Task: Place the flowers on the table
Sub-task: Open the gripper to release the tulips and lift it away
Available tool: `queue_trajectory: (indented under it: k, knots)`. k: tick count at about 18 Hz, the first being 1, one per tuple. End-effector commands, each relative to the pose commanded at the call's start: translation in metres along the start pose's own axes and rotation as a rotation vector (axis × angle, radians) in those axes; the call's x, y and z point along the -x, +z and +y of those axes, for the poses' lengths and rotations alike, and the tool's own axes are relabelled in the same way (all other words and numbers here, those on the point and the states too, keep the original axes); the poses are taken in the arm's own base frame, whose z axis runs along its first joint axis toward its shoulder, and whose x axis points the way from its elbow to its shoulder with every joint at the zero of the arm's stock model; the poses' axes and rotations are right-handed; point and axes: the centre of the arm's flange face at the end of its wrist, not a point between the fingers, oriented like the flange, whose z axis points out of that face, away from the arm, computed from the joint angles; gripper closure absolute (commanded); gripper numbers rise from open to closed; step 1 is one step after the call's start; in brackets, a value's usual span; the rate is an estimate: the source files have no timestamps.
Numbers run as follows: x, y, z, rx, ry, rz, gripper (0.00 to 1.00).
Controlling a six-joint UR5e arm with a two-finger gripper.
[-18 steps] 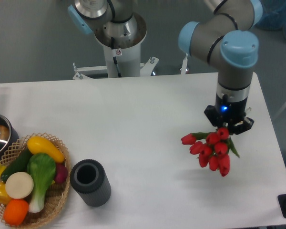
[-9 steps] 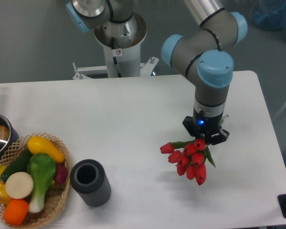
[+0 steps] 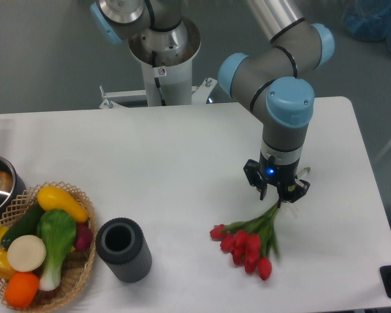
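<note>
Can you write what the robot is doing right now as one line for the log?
step: placing | end effector: above stem ends, grip opening | tulips: buds low over white table | basket, grey cylinder: untouched

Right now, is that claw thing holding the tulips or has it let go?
Gripper: opening to let go; the red tulips fan out just below it, stems reaching up to its fingers.

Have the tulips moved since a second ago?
Yes. The tulips have shifted left and downward in the view, closer to the dark grey cylinder, which has stayed put. The gripper is letting go of their stems.
</note>
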Motion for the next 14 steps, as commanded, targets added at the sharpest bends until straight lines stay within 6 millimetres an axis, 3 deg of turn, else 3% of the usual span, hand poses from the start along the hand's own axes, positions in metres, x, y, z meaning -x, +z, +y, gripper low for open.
queue_trajectory:
  k: [3, 7, 14]
  knots:
    - [0.003, -0.003, 0.003, 0.001, -0.006, -0.004, 0.00]
    - [0.023, -0.019, 0.020, -0.005, -0.040, -0.031, 0.00]
    - [0.034, -0.020, 0.037, -0.011, -0.060, -0.042, 0.00]
